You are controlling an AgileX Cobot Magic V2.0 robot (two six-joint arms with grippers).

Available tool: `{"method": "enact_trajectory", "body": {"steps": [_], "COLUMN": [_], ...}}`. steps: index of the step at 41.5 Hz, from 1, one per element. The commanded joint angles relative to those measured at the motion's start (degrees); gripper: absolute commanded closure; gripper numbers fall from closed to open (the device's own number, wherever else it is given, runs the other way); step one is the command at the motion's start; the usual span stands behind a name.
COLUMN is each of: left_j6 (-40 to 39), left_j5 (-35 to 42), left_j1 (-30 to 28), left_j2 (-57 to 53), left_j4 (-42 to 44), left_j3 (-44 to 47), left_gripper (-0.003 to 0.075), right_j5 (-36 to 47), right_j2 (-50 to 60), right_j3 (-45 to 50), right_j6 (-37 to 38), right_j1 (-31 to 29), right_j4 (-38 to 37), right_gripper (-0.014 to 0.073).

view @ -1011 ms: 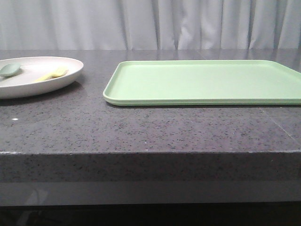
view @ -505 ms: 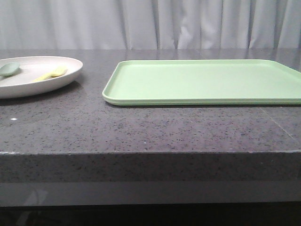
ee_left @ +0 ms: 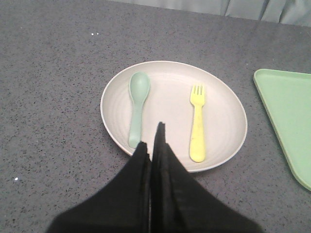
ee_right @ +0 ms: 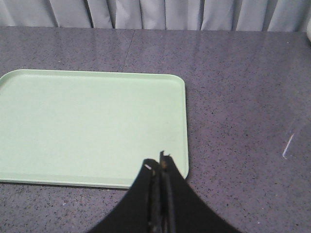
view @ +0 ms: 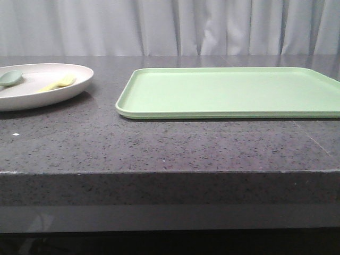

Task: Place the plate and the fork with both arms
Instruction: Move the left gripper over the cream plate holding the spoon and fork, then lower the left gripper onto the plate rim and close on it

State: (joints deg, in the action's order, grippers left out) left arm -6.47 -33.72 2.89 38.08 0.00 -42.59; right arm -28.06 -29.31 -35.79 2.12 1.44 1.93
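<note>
the plate [view: 40, 85] is sitting on the table [view: 170, 143] at the far left, carrying the fork [view: 57, 83] and a green spoon [view: 10, 78] side by side. the tray [view: 228, 91] is lying just to its right. the left gripper [ee_left: 154, 143] is hovering short of the plate's near rim, fingers pressed together. the right gripper [ee_right: 159, 164] is hanging short of the tray, fingers also pressed together.

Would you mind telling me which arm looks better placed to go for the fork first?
Probably the left. Its gripper, fingers together, hangs short of the near rim of the plate, where the fork lies beside a spoon. The right gripper is short of the green tray.
</note>
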Motion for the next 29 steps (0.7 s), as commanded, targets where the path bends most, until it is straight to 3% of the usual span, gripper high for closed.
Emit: {"method": "enact_trajectory", "body": {"steps": [1,6,11,29], "left_j6": [-0.48,-0.38,-0.38,-0.38], "left_j5": [5.32,5.32,5.32,7.47], "left_j1": [-0.01,-0.01,-0.01,-0.01], "left_j2": [0.33,0.33,0.33,0.57], "left_j4": [0.89,4.78,5.23,2.58], "left_j3": [-1.71,-1.71,-1.71,-1.71], "left_gripper": [0.0712,0.0496,0.0287,0.0283], "right_j5": [4.50,4.80,5.19,4.64], "right_j2": [-0.48,-0.48,-0.48,-0.48], "right_j3": [-1.89,-1.89,-1.89,-1.89], "right_j6": [-0.43,-0.43,-0.43,-0.43], "right_j1": [0.15,0.15,0.15,0.15], "right_j4": [-0.78,-1.58,-1.58,-1.58], "right_gripper": [0.0573,0.0281,0.0101,0.0084]}}
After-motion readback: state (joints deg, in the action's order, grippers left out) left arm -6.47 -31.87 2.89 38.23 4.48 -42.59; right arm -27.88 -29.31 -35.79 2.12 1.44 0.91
